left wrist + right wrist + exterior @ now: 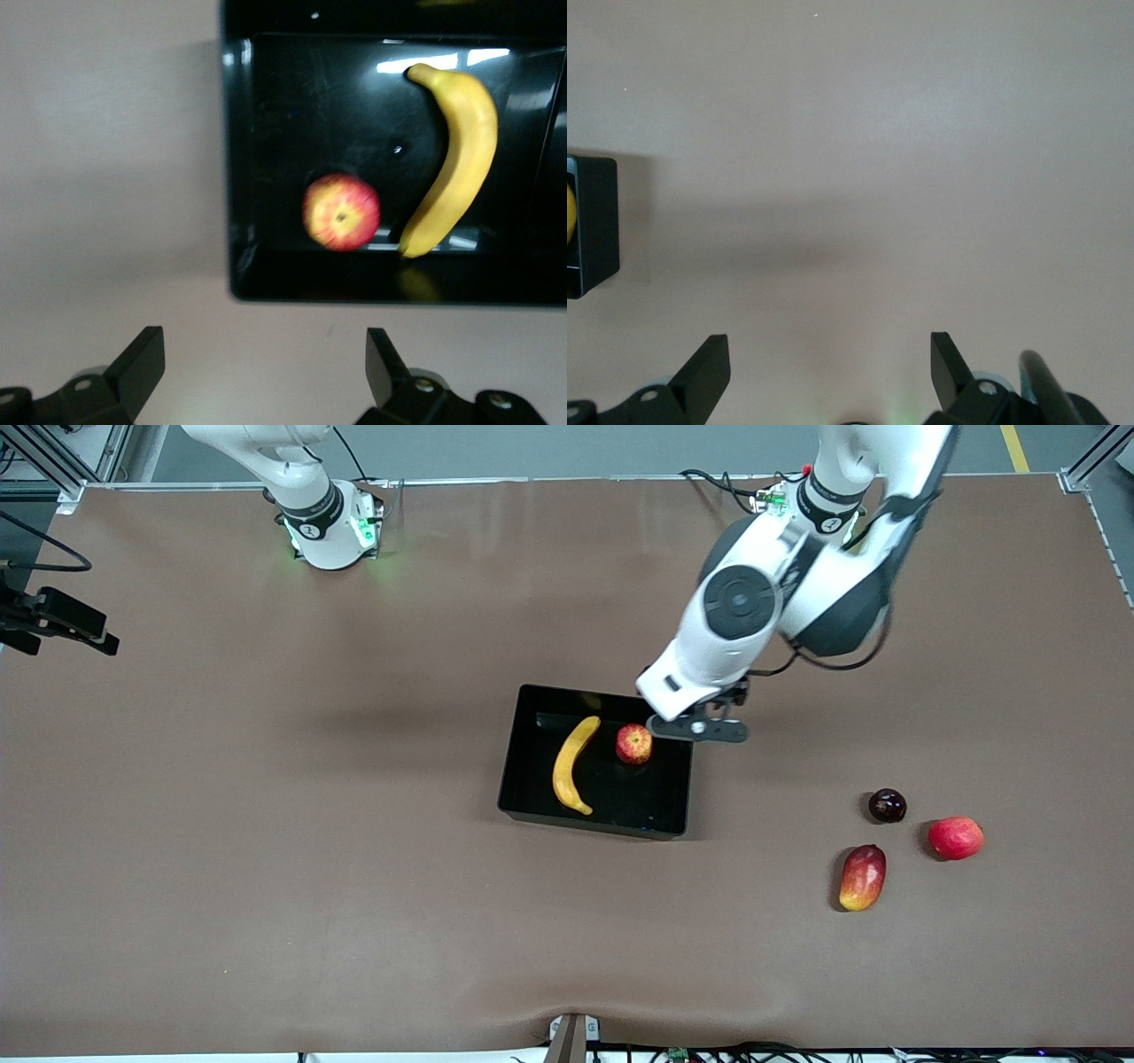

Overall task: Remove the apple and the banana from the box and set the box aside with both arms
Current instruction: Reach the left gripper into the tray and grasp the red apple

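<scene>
The left gripper (pixel 262 367), fingers spread and empty, hangs over the edge of the glossy black box (pixel 523 779) at mid-table, where a small red, yellow-streaked apple (pixel 633 744) lies just beside a curved yellow banana (pixel 572 764). The apple looks light, firm and smooth, likely best pinched across its middle. The right gripper (pixel 827 367), also spread and empty, waits above bare table (pixel 877 159).

I count one box (pixel 518 779), one banana (pixel 572 765), one apple (pixel 633 744), one mango (pixel 862 878), one pink fruit (pixel 955 838), one dark plum (pixel 887 805), and two arms.
</scene>
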Controlling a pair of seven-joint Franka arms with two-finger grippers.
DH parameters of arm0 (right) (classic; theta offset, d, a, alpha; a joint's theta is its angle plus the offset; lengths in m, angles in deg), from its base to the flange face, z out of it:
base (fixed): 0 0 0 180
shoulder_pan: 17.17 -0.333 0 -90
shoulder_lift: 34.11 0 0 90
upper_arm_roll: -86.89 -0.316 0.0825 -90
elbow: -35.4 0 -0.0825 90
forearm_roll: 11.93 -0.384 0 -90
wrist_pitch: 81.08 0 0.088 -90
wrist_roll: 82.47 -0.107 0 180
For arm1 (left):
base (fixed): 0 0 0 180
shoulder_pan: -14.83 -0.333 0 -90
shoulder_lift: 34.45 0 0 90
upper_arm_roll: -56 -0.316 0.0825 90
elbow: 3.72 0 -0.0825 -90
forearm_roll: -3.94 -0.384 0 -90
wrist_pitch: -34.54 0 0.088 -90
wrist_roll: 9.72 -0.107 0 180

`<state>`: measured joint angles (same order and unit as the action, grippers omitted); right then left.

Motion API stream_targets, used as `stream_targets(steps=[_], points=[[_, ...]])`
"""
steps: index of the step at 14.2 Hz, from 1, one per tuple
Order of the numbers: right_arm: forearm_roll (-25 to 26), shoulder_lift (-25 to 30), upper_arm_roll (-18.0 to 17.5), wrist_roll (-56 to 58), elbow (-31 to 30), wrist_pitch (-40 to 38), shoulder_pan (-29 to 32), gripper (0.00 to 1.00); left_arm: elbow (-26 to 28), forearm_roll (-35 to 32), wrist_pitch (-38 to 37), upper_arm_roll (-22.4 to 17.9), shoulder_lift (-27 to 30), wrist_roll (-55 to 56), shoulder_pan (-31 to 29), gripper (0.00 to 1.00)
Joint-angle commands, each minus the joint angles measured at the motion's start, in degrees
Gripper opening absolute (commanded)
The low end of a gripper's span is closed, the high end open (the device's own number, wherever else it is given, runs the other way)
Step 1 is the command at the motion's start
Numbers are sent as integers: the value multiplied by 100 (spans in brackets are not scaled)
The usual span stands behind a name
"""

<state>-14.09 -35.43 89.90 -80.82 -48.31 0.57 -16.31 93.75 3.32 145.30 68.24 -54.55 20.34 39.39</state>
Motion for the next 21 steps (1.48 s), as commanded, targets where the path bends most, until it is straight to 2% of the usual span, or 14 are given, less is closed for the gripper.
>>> stream_targets(steps=[1, 8, 16, 17, 18, 20, 21], points=[[13, -35, -72, 63, 83, -35, 72, 100, 307, -279, 629, -11, -151, 464, 233, 100], [4, -35, -72, 72, 74, -43, 90, 100, 307, -561, 1307, -20, -933, 1054, 489, 100], [4, -35, -81, 72, 74, -43, 108, 100, 281, -798, 2011, -11, -1584, 1072, 497, 100], [13, -35, -72, 72, 74, -35, 99, 100, 281, -807, 2072, -11, -1628, 1072, 497, 92], [4, -35, -72, 72, 74, -43, 99, 100, 281, -807, 2116, -20, -1663, 1072, 497, 77], [4, -35, -72, 72, 74, -35, 108, 100, 281, -807, 2117, -11, -1638, 1107, 497, 29], [4, -44, -72, 72, 74, -43, 99, 100, 264, -807, 2117, -11, -1629, 1194, 480, 8]])
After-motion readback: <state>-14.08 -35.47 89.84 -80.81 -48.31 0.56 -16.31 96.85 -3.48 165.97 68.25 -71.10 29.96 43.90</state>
